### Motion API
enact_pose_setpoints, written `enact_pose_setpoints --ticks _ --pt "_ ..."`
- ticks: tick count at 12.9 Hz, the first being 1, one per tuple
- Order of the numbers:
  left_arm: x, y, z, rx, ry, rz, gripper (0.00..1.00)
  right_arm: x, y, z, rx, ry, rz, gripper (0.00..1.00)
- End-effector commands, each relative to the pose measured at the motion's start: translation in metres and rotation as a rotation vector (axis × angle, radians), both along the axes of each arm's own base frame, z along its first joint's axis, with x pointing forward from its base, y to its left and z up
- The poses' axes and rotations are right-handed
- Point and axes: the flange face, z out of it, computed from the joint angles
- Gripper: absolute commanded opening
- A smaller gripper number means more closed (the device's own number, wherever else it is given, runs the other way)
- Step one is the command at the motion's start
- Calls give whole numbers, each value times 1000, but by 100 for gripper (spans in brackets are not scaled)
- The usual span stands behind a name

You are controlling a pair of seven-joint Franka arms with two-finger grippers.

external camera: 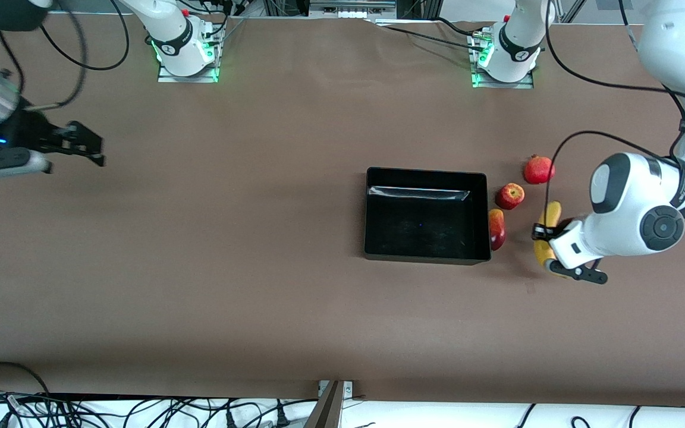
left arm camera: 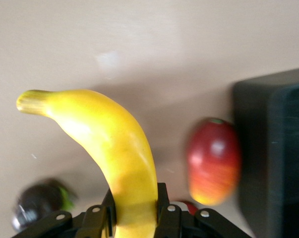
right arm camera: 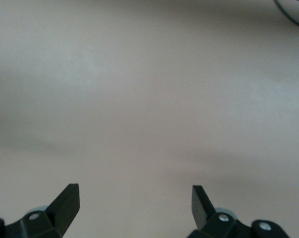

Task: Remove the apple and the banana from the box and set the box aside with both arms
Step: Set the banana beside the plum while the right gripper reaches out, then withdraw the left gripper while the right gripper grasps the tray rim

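The left gripper point(left arm camera: 135, 218) is clenching the banana point(left arm camera: 107, 148) beside the black tray point(external camera: 426, 215), while the right gripper point(right arm camera: 134, 203) is moving, jaws released, over bare table point(external camera: 229, 238).

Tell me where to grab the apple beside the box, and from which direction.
Grip the apple across its round middle, coming straight down from above. It sits close to the pomegranate and mango, and the box wall is close too, so set the fingers along the wall. The left end effector holds the banana.
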Motion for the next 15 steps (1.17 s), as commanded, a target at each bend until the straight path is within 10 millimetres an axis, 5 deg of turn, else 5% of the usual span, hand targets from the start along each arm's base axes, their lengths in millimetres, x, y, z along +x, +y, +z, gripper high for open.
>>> enact_pose_setpoints --ticks 1,3,5,8,11,13,15 --pt "-25 -10 -35 48 -77 -127 6 -1 51 -16 -29 20 101 100" --pt "-36 -17 -60 70 -145 -209 12 -7 90 -35 -39 57 165 100" --pt "-32 -10 -61 81 -166 -219 100 -10 122 -48 -32 66 212 100" --pt "-20 -10 -30 92 -208 -201 100 -5 191 -105 21 105 175 100" --pt "-14 -38 60 82 -198 -127 100 -6 284 -165 48 76 -29 100" --pt "-4 -30 140 59 -85 19 100 -13 341 -208 57 69 -193 100" --pt "-8 -31 197 72 12 111 100 -24 394 -242 106 23 -287 100"
